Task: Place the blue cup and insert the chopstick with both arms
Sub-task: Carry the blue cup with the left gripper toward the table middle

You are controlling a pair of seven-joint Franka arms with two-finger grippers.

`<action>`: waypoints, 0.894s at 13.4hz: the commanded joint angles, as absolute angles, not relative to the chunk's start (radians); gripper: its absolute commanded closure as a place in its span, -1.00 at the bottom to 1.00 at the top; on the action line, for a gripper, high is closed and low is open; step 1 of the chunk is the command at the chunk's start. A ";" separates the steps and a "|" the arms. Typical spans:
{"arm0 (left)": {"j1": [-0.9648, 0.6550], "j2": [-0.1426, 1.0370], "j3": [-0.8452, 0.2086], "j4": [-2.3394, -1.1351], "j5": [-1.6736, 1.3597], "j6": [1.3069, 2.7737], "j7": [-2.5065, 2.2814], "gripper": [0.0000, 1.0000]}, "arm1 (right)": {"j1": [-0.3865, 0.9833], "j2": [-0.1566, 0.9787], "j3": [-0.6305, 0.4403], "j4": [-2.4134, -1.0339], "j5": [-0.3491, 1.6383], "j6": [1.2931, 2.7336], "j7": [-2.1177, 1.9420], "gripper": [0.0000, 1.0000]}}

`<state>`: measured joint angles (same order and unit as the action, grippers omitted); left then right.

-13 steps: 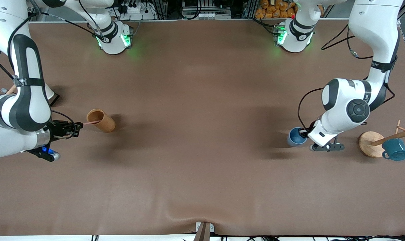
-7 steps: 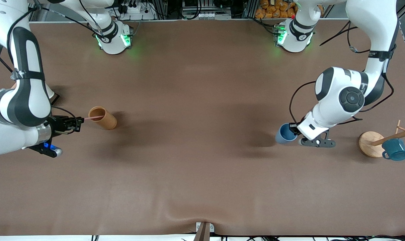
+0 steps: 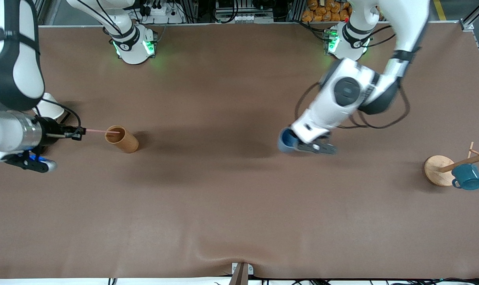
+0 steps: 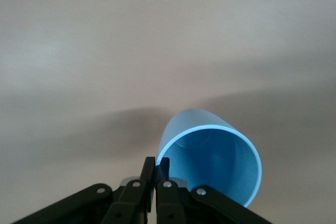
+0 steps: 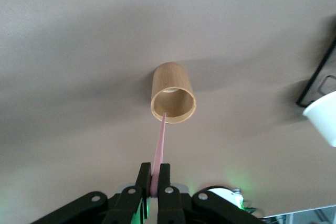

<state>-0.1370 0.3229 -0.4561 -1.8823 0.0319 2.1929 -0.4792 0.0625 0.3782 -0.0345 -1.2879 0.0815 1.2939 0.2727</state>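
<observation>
Your left gripper [image 4: 155, 182] pinches the light, rigid blue cup [image 4: 212, 161] by its rim; your right gripper [image 5: 155, 182] clamps the thin, slippery chopstick [image 5: 159, 148] at its end.

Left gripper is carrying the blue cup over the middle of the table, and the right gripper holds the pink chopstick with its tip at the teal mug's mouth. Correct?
One error: the chopstick tip is at the brown cup, not the teal mug; the right wrist view shows it. The left gripper does carry the blue cup, and the right gripper holds the chopstick.

Brown cup [image 3: 122, 139] stands upright; teal mug [image 3: 467, 177] hangs on rack [image 3: 440, 170].
</observation>
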 commanded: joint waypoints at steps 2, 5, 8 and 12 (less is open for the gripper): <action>-0.293 0.408 -0.448 -1.801 0.052 2.177 -0.667 1.00 | 0.103 0.357 -0.022 -1.189 0.032 1.267 0.276 1.00; -0.396 0.474 -0.443 -1.747 0.122 2.180 -0.814 1.00 | 0.106 0.354 0.024 -1.172 0.034 1.269 0.316 1.00; -0.448 0.544 -0.445 -1.697 0.204 2.183 -0.958 1.00 | 0.107 0.354 0.092 -1.172 0.035 1.284 0.470 1.00; -0.483 0.586 -0.442 -1.687 0.215 2.247 -1.028 1.00 | 0.109 0.356 0.155 -1.172 0.044 1.337 0.610 1.00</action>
